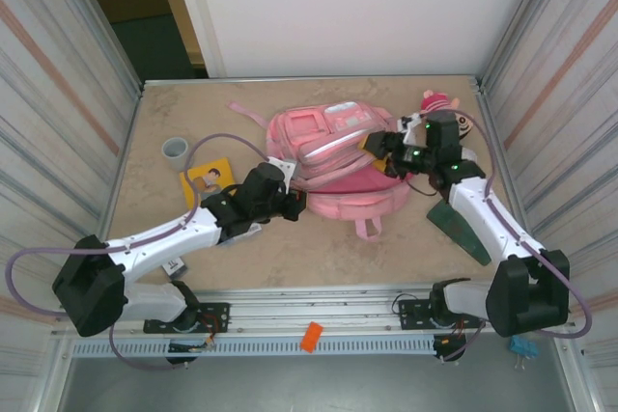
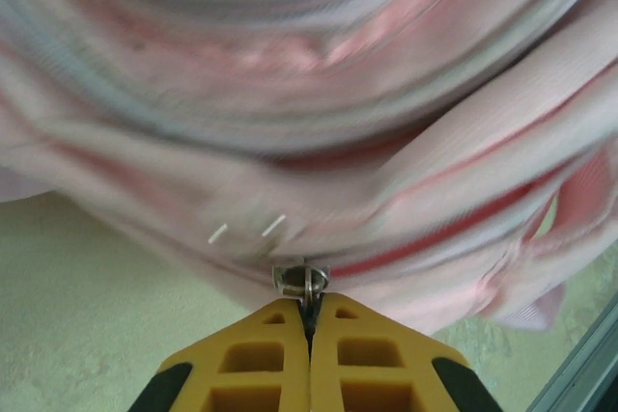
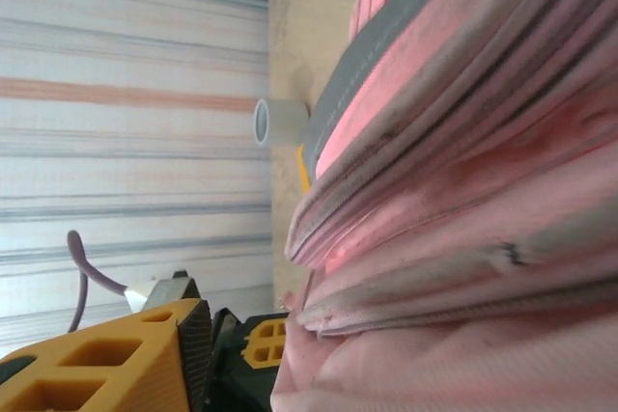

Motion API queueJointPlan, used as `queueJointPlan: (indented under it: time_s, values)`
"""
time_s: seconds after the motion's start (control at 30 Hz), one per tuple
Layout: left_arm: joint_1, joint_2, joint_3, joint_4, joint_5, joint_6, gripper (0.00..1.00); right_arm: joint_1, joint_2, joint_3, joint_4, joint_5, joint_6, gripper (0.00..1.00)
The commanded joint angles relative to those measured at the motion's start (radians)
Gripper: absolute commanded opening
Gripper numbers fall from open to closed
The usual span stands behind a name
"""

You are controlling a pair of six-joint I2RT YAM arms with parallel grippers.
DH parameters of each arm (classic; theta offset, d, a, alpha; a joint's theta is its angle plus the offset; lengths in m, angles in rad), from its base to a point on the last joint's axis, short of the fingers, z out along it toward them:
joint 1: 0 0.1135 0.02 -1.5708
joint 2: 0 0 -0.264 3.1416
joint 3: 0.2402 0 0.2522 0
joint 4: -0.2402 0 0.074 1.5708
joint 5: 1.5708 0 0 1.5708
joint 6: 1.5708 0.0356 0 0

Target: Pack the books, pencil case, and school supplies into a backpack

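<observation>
left gripper (image 2: 310,314) is pinched tight on the zip pull (image 2: 302,282) at 8 o'clock on the backpack (image 1: 333,156), right gripper (image 1: 379,148) at its 2 o'clock, that one's part open

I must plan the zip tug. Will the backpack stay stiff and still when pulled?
Probably floppy: the backpack is soft fabric lying in folds. It looks bulky, but likely light and may slide toward the left gripper, shut on the zip pull.
</observation>
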Motion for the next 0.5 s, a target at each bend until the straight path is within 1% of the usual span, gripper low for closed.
queueJointPlan:
  time_s: [0.0,0.07,0.13,0.2,0.23,0.3,0.37,0.47]
  values:
    - [-0.011,0.002,0.015,0.114,0.017,-0.042,0.0,0.104,-0.058,-0.053,0.141,0.169,0.123,0.53]
    - [-0.011,0.001,0.019,0.118,0.018,-0.037,0.0,0.125,-0.077,-0.045,0.072,0.237,0.092,0.32]
    - [-0.011,-0.005,0.018,0.088,-0.023,-0.016,0.0,0.11,-0.083,-0.012,-0.018,0.24,0.038,0.18]
    - [0.002,-0.008,0.016,0.038,-0.074,-0.005,0.0,0.075,-0.08,0.025,-0.077,0.184,-0.011,0.07]
    - [0.018,-0.007,0.01,0.018,-0.088,-0.004,0.0,0.052,-0.078,0.043,-0.093,0.138,-0.032,0.04]
    - [0.054,-0.006,-0.01,0.005,-0.091,0.0,0.0,0.004,-0.069,0.087,-0.127,0.036,-0.08,0.02]
    - [0.091,-0.004,-0.04,0.023,-0.094,0.021,0.0,-0.049,-0.046,0.155,-0.196,-0.079,-0.15,0.01]
    - [0.138,0.005,-0.061,0.06,-0.096,0.062,0.0,-0.096,-0.014,0.263,-0.313,-0.202,-0.256,0.01]
